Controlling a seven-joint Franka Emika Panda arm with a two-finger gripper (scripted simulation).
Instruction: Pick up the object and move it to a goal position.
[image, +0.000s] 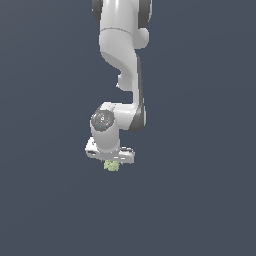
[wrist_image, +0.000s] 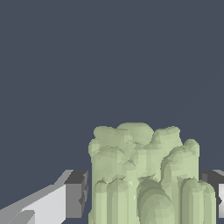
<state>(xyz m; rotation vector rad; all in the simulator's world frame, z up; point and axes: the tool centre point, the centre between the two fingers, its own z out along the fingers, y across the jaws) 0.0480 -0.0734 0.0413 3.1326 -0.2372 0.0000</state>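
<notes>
The object (image: 111, 166) is a small, pale yellow-green, lumpy chunk right under the white hand of the arm. In the wrist view the object (wrist_image: 144, 175) almost fills the space between the two dark fingertips (wrist_image: 78, 192), and a thin gap shows between it and the left pad. My gripper (image: 112, 163) points straight down and is open around the object. In the exterior view the hand hides the fingers almost entirely. I cannot tell whether the chunk rests on the surface or hangs just above it.
A plain dark blue-grey surface (image: 200, 200) spreads out on all sides in both views. The white arm (image: 122, 55) comes down from the top of the exterior view.
</notes>
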